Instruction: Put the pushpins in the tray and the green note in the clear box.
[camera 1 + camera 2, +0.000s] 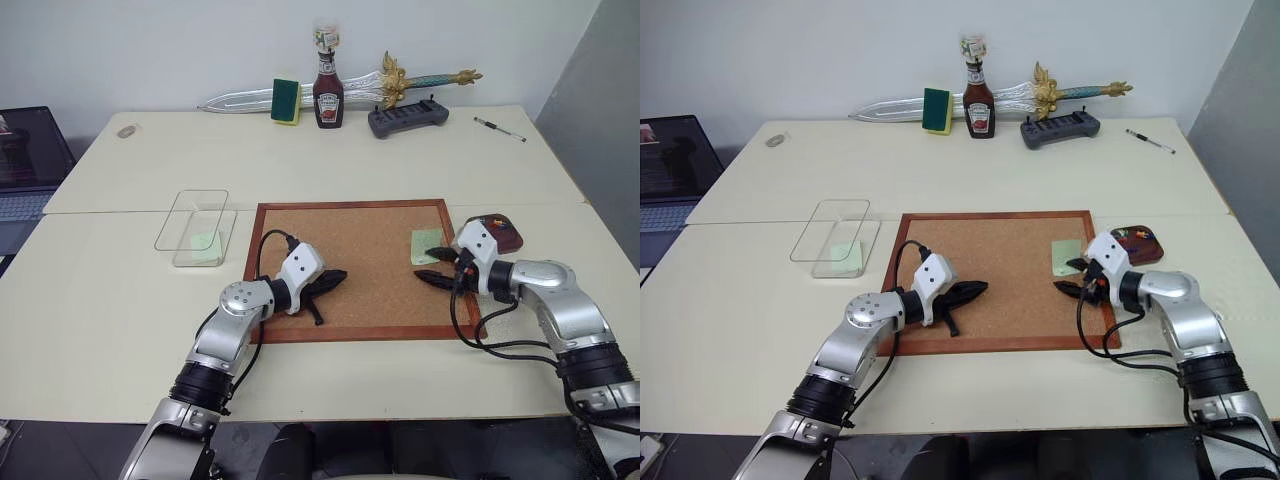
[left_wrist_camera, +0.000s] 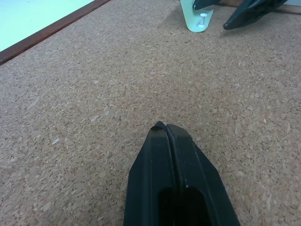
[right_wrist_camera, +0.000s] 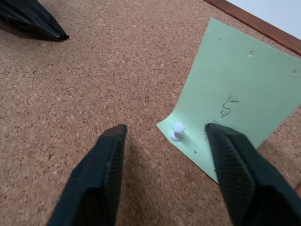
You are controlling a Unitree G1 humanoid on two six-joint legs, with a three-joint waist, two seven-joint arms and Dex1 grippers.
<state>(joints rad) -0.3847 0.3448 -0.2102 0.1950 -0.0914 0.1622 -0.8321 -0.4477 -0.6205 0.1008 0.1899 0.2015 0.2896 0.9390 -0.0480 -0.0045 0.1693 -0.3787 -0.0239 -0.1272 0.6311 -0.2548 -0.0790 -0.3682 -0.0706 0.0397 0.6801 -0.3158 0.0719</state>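
Note:
A pale green note [image 1: 427,243] lies on the cork board [image 1: 365,245] near its right edge. A white pushpin [image 3: 177,131] stands in the note's [image 3: 240,89] near corner. My right gripper [image 3: 165,128] is open low over the board, one finger on each side of that pin and neither touching it. Just right of the board sits the dark maroon tray [image 1: 1152,251] with coloured pushpins [image 1: 1136,237] in it. The clear box [image 1: 196,226] stands left of the board. My left gripper [image 2: 162,127] is shut and empty over the board's left part.
Another pale green note [image 1: 207,246] lies inside the clear box. A toy sword [image 1: 350,92], ketchup bottle [image 1: 328,90], sponge [image 1: 286,101], dark controller [image 1: 407,118] and pen [image 1: 499,129] line the table's far edge. A laptop [image 1: 25,170] sits at the left.

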